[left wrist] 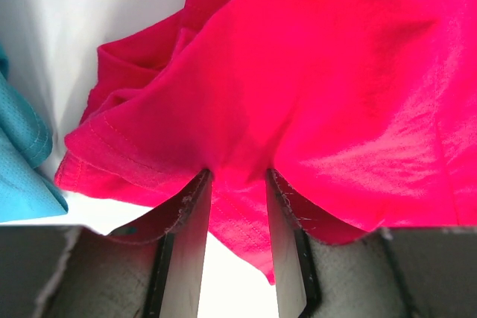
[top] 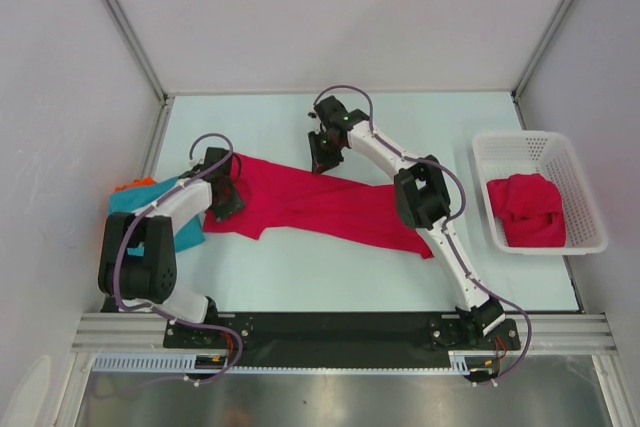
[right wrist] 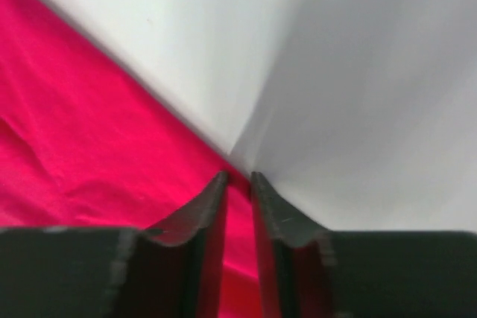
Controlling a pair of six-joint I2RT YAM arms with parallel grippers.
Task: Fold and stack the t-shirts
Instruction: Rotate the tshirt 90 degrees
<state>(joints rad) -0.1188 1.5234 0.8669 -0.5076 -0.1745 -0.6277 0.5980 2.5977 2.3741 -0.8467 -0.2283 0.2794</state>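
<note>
left gripper [left wrist: 238, 184] is part open over the left end of the red shirt [top: 300, 202], right gripper [right wrist: 238, 184] is about to close on its far edge, likely to stretch it flat for folding. it lies left of the basket [top: 585, 197]; the teal shirt [top: 185, 232] sits farther left.

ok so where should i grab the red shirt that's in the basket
Probably a raised ridge near the middle of the crimson shirt, coming straight down from above. It lies crumpled inside the white basket, whose walls would block a sideways approach, and the bunched cloth offers folds that stand up enough to pinch.
</note>
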